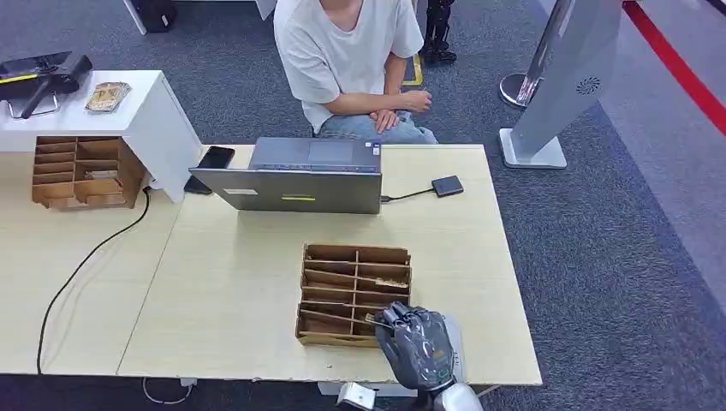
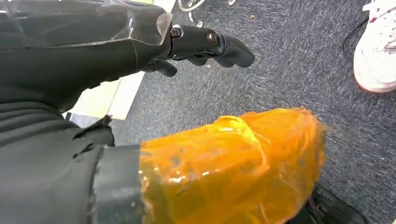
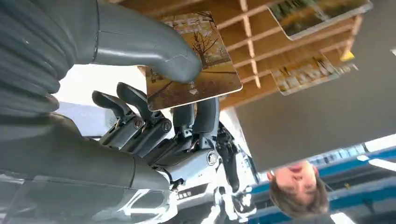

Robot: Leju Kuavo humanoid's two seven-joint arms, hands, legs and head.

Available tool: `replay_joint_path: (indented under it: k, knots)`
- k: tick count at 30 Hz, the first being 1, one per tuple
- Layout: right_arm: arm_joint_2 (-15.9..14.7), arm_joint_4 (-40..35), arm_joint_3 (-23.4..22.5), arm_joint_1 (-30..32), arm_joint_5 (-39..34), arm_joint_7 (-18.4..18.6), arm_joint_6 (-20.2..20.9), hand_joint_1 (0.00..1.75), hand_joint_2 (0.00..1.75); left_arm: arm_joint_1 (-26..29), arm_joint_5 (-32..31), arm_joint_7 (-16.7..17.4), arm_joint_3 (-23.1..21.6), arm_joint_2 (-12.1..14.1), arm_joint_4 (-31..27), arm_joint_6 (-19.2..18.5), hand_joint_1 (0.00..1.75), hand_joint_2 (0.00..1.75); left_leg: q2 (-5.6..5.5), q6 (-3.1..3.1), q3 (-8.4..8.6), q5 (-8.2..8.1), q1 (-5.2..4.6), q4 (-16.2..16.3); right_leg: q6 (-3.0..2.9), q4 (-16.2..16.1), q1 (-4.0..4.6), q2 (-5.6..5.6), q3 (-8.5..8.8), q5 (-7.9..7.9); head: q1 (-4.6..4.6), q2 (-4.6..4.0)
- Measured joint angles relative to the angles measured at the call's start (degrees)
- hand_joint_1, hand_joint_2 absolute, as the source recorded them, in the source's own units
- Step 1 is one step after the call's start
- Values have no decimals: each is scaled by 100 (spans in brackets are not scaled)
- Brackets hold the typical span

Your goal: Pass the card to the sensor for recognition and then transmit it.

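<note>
My right hand [image 1: 417,346] is at the table's near edge, against the front right corner of the wooden card rack [image 1: 354,291]. It pinches a card [image 3: 212,65] with an autumn-tree picture between the thumb and fingers [image 3: 205,114]; from the head view only a sliver of the card [image 1: 374,320] shows. The sensor [image 1: 447,186], a small dark box on a cable, lies to the right of the laptop [image 1: 300,175], far from my hand. My left hand [image 2: 93,60] hangs over the carpet with its fingers [image 2: 210,44] apart and nothing in it.
Other cards [image 3: 306,74] lie in the rack's slots [image 3: 261,51]. A person [image 1: 351,60] sits behind the laptop. A phone [image 1: 214,157], a second rack [image 1: 81,171] and a black cable [image 1: 94,248] are on the left. A white kiosk stand [image 1: 556,86] is on the floor at the right.
</note>
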Motion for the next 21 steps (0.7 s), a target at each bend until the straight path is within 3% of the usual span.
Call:
replay_joint_path:
  k: [21]
  knots:
    - [-42,-1221,-100,251,273,-277,-2,175,175,0,55,-2,15,-13,0,72,0,0,0,0,0,0,0,0,0,0,0,0,0,0,0,0]
